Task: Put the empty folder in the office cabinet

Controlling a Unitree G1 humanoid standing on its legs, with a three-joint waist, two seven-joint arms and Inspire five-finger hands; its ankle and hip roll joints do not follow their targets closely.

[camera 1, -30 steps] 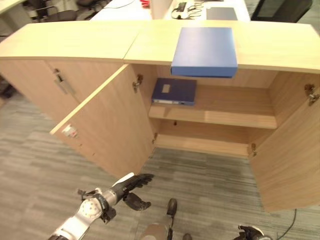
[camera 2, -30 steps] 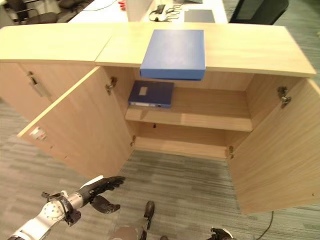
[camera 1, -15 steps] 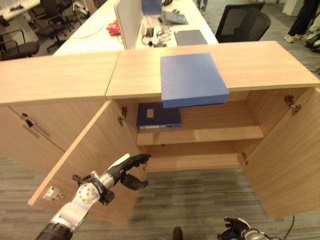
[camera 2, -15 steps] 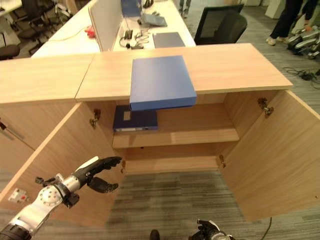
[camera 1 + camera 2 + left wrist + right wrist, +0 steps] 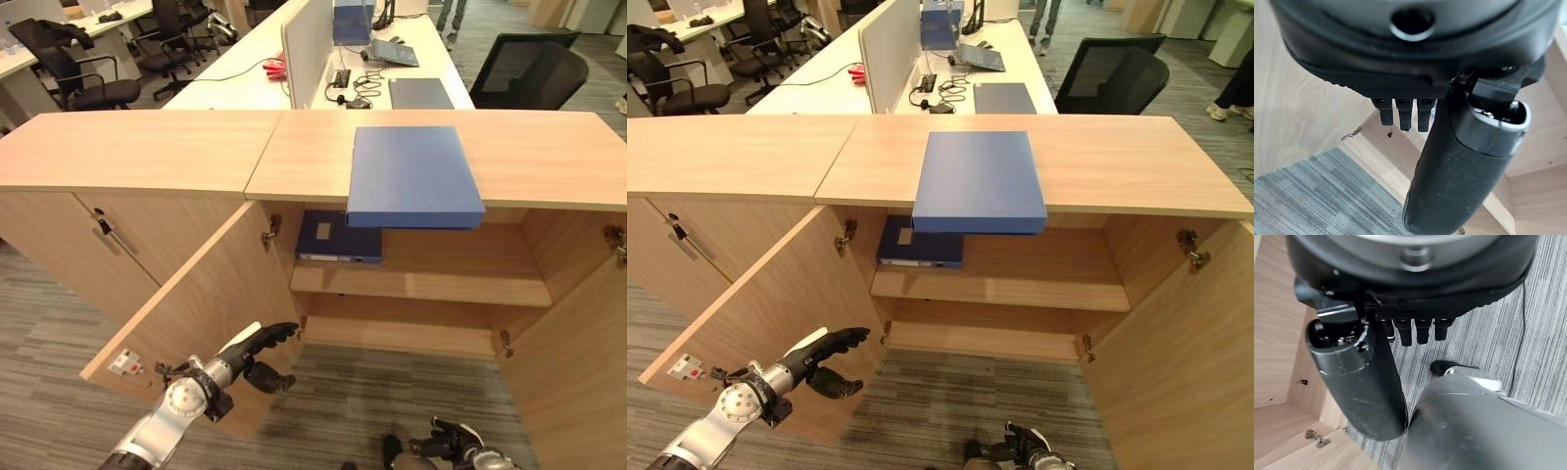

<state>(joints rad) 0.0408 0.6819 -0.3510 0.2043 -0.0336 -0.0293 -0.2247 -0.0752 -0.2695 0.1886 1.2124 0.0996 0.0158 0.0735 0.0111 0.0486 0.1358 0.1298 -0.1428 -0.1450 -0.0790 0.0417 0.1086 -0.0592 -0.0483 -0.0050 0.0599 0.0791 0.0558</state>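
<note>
An open-plan office is shown. A low wooden cabinet [image 5: 147,157] with open doors is set on grey striped carpet [image 5: 59,323]; a blue folder [image 5: 413,176] lies on its top and another [image 5: 340,237] on its upper shelf. Behind it, a white desk surface [image 5: 823,83] with a divider screen [image 5: 890,49], a closed laptop [image 5: 1004,97] and cables is seen. Black swivel chairs [image 5: 83,73] are placed around further desks.

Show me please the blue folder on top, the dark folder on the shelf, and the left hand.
blue folder [image 5: 413,176], left eye view, its cover.
dark folder [image 5: 340,236], left eye view, its cover.
left hand [image 5: 257,351], left eye view, its palm.
</note>
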